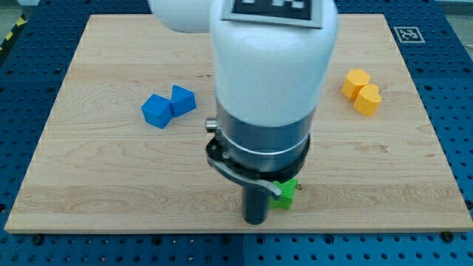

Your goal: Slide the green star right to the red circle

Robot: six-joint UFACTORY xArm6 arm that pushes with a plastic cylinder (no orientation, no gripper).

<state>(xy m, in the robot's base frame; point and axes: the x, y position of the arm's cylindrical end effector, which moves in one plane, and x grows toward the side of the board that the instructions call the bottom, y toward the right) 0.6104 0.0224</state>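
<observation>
You are looking at a wooden table (111, 177) with the arm (270, 89) filling the middle of the view, its white and grey body hiding much of the wood behind it. There are no fingers to report here: the arm ends in a dark rod, and my tip (256, 221) sits near the view's bottom edge of the table.

The green block (285, 193) lies just to the view's right of the rod, touching it or nearly so. Only a small part of the green block shows beside the arm, so you cannot make out its star shape from here.

No red circle shows anywhere on the visible table; whether it is hidden behind the arm cannot be told.

Toward the view's left you have two blue blocks touching each other, one lower and further left (156, 111), the other just above and to its right (183, 99). Toward the view's upper right two yellow blocks also touch, one (356, 82) slightly above the other (368, 99). Both pairs lie well apart from my tip.
</observation>
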